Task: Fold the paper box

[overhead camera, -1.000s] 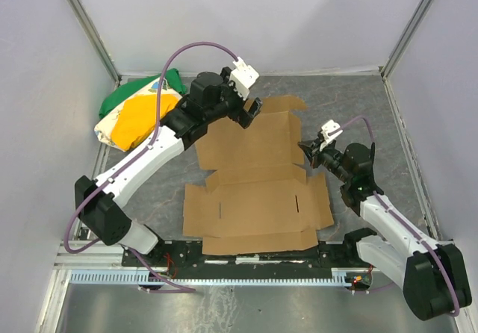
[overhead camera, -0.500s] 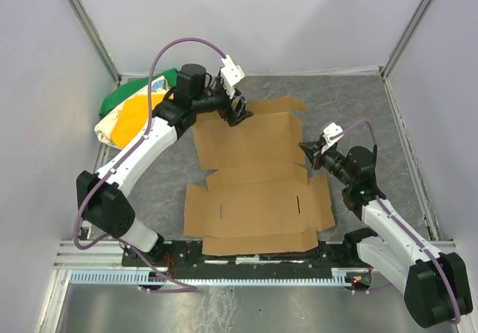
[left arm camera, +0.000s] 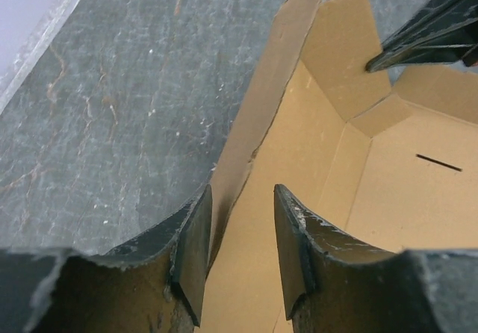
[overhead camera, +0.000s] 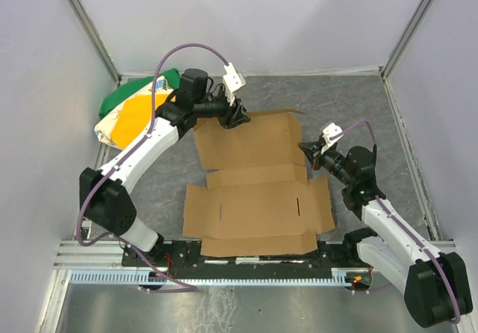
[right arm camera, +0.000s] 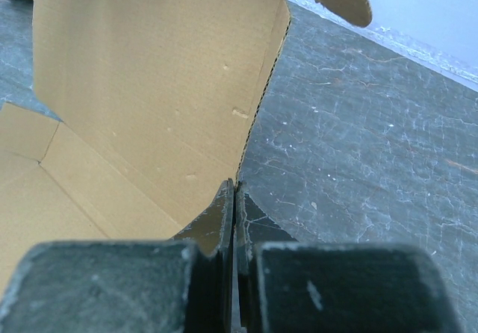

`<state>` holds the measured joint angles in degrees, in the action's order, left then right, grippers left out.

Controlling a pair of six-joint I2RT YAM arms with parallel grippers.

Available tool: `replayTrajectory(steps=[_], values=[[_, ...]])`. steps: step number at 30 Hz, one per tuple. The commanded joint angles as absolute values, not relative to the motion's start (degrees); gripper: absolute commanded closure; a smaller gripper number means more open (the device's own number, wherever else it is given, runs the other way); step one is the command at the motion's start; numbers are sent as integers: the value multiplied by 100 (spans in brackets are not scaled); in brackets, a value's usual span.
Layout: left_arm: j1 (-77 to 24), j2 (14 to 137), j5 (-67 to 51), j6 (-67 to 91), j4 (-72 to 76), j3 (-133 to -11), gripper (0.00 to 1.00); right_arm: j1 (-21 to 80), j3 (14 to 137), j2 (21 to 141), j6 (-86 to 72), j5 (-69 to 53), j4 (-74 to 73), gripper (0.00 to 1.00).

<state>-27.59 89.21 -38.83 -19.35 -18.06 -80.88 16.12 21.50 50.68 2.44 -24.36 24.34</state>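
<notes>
The paper box (overhead camera: 254,191) lies as a wide brown cardboard sheet in the middle of the table. Its far flap (left arm camera: 261,101) stands tilted up on edge. My left gripper (overhead camera: 236,116) is near the flap's middle. In the left wrist view the left gripper (left arm camera: 240,243) is open, its jaws astride the flap, which lies against the left finger (left arm camera: 190,251). My right gripper (overhead camera: 304,149) is shut, and in the right wrist view the shut gripper (right arm camera: 235,198) has its tips at the right edge of the box's back panel (right arm camera: 149,86).
A green, yellow and white cloth bundle (overhead camera: 134,113) lies at the far left by the wall. Grey table surface (overhead camera: 358,109) shows to the right of the sheet. Walls close in on three sides, and the arm bases stand at the near edge.
The left gripper has dropped onto the sheet's far edge, and its jaws have narrowed around the far flap, which now stands up. The right arm has barely moved.
</notes>
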Motion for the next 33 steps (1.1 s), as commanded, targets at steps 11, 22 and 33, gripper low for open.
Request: replayTrajectory(steps=[11, 22, 33], values=[[-2862, 8857, -1814, -1712, -721, -7858, 89, 1626, 2180, 4967, 237, -2450, 2464, 98], [-2867, 8185, -2204, -1534, -688, -7936, 97, 1623, 3615, 5230, -654, -983, 220, 3], [-3131, 8496, -2225, -1660, -2968, -9285, 97, 1537, 6185, 6838, -2857, 944, -4377, 1]])
